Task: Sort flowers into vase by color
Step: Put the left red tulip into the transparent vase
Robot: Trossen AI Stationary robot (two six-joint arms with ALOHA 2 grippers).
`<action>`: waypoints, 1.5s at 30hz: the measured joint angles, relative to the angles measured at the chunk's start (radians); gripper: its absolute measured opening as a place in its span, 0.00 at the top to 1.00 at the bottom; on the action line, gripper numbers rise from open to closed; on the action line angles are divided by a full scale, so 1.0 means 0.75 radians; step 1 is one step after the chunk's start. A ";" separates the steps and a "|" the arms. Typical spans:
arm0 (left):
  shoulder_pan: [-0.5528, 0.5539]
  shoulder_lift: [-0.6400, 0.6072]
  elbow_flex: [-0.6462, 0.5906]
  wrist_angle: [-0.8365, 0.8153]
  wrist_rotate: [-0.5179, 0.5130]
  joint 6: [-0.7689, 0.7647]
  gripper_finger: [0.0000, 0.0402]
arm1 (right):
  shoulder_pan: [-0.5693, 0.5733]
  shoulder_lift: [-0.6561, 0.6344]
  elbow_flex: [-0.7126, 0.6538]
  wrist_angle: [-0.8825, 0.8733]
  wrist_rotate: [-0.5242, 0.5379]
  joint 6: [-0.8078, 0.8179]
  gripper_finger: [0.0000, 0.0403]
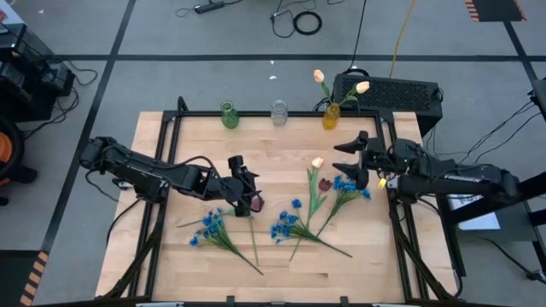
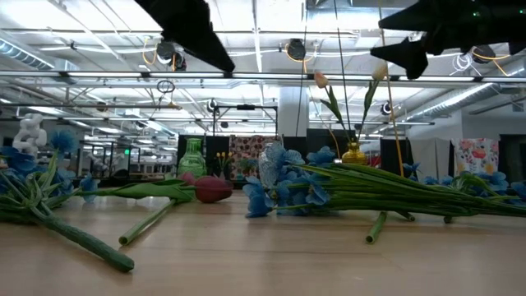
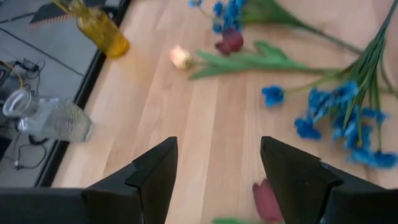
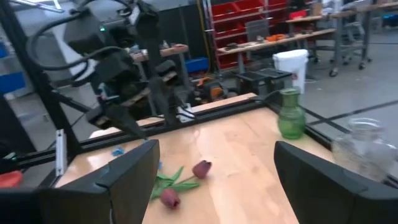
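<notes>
Flowers lie loose on the table: blue bunches (image 1: 209,226) (image 1: 286,223) (image 1: 350,188), a cream tulip (image 1: 317,162), and dark red tulips (image 1: 324,183) (image 1: 256,203). Green vase (image 1: 229,115), clear vase (image 1: 279,112) and yellow vase (image 1: 331,115) stand along the far edge. The yellow one holds two cream tulips (image 1: 320,77). My left gripper (image 1: 246,194) (image 3: 217,168) hangs open high above the left red tulip (image 3: 267,199), touching nothing. My right gripper (image 1: 351,160) (image 4: 217,168) is open in the air above the right flowers, facing the left arm.
A black box (image 1: 388,92) sits behind the yellow vase, off the table's far right corner. Bare wood shows along the near edge (image 1: 281,286) and between the vases and the flowers (image 1: 273,149). In the low view, stems (image 2: 386,193) lie flat across the table.
</notes>
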 joint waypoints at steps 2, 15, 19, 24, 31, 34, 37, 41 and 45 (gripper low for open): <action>0.000 -0.002 0.000 -0.042 0.000 -0.028 0.41 | 0.032 0.050 0.000 0.054 0.001 -0.002 0.23; -0.004 -0.044 0.025 -0.213 0.048 -0.223 0.41 | 0.208 0.533 0.149 0.281 0.001 -0.192 0.23; -0.017 -0.041 0.026 -0.308 0.073 -0.409 0.41 | 0.223 0.648 0.204 0.277 0.001 -0.261 0.23; -0.061 -0.027 0.022 -0.435 0.142 -0.554 0.41 | 0.221 0.722 0.233 0.269 0.003 -0.306 0.23; -0.150 -0.024 -0.059 -0.448 0.198 -0.681 0.41 | 0.214 0.735 0.239 0.271 0.010 -0.387 0.23; -0.169 -0.003 -0.112 -0.446 0.202 -0.692 0.41 | 0.201 0.735 0.239 0.271 0.011 -0.396 0.23; -0.180 0.020 -0.159 -0.447 0.202 -0.726 0.41 | 0.186 0.735 0.239 0.271 0.012 -0.397 0.23; -0.180 0.070 -0.206 -0.419 0.268 -0.768 0.41 | 0.172 0.735 0.239 0.271 0.012 -0.401 0.23; -0.180 0.134 -0.238 -0.357 0.320 -0.786 0.41 | 0.165 0.735 0.239 0.271 0.012 -0.405 0.23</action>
